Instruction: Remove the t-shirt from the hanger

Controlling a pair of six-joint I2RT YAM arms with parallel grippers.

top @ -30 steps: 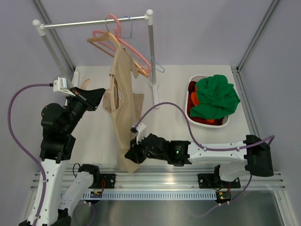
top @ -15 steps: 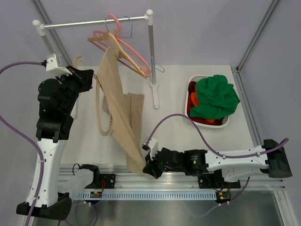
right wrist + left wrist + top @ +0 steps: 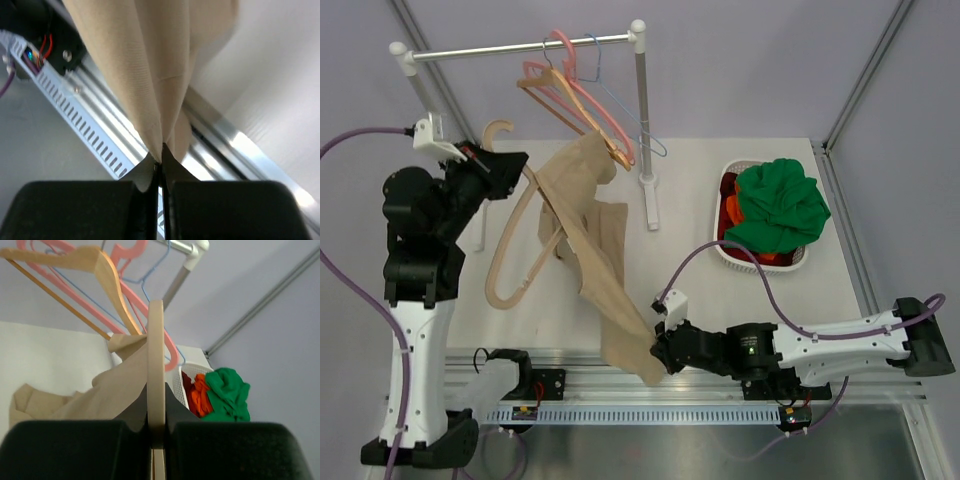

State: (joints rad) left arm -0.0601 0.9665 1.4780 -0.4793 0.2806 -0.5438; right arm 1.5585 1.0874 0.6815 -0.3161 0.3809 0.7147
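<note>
Two grips are set on the work; the left gripper (image 3: 518, 166) is clamped on the large pale tan wooden hanger (image 3: 503, 258) just below its thick curved hook, and the right gripper (image 3: 656, 355) is pinched tight on the lower hem of the soft beige plain-fabric t-shirt (image 3: 605, 290) at the near edge of the white table (image 3: 550, 330). The t-shirt is stretched into a long, creased band; its long axis runs diagonally from the hanger's upper end, beside the left gripper, down to the right gripper; the hanger's broad rounded arc hangs to the left of that band, largely bared. Whether the collar is caught on the hanger's far arm cannot be told. A pull apart along that diagonal is judged to be what is called for; limp cloth should slip over smooth wood.
</note>
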